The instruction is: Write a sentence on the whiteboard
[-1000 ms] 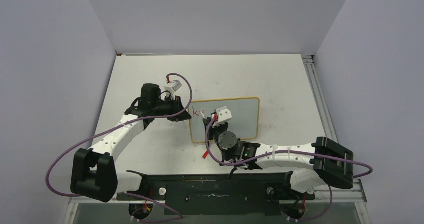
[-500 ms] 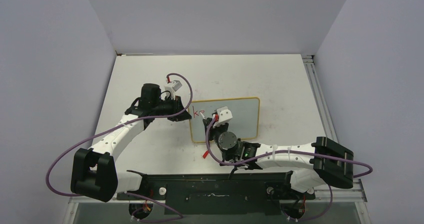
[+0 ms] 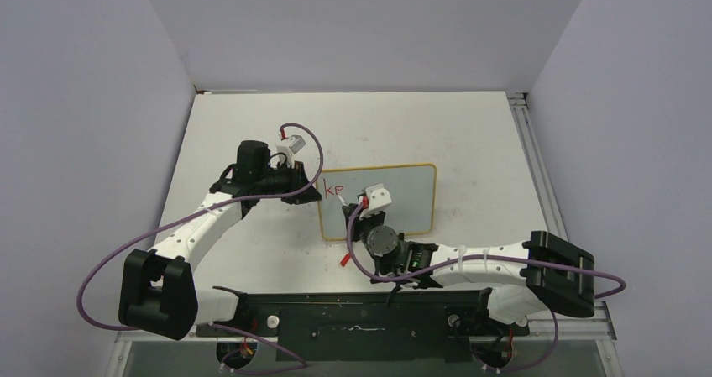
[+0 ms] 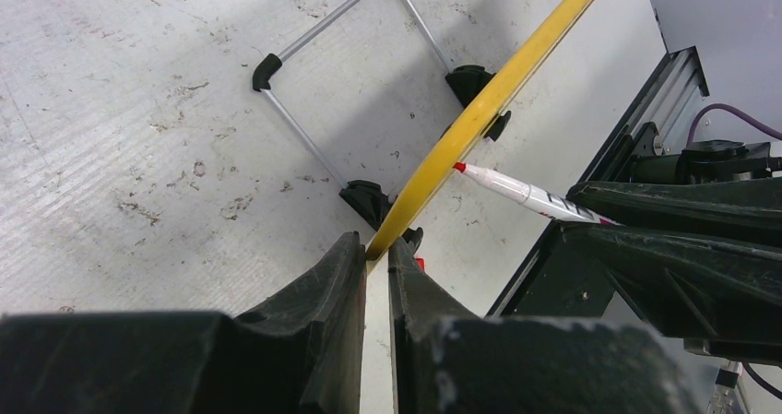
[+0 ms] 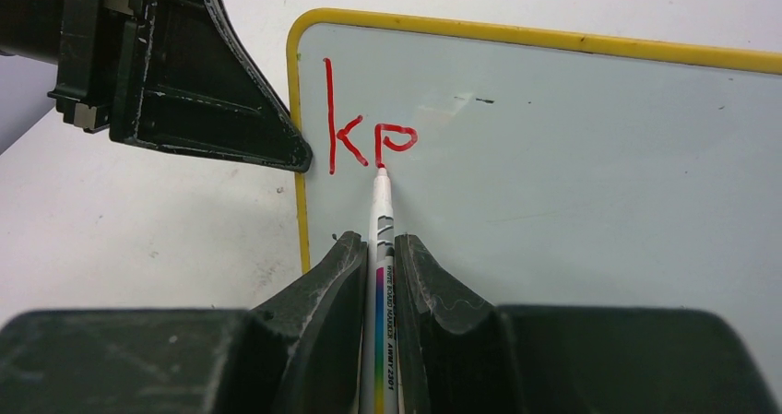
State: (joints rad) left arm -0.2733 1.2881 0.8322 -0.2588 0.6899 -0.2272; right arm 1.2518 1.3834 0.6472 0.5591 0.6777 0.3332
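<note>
The whiteboard (image 3: 411,194) stands near the middle of the desk, somewhat closer to the near edge than the far one and well apart from the left and right edges. It is a small rectangle with a pale grey-white face (image 5: 572,183) and a thin yellow frame (image 4: 498,91) with rounded corners. It leans back on a wire stand with black feet, long side level. Its left frame edge is pinched by the left gripper (image 4: 376,248). The sentence (image 5: 369,142) is only begun: a tall red "k" and a "P"-like shape in the board's upper left corner, with the marker (image 5: 381,211) tip at the second letter's foot.
</note>
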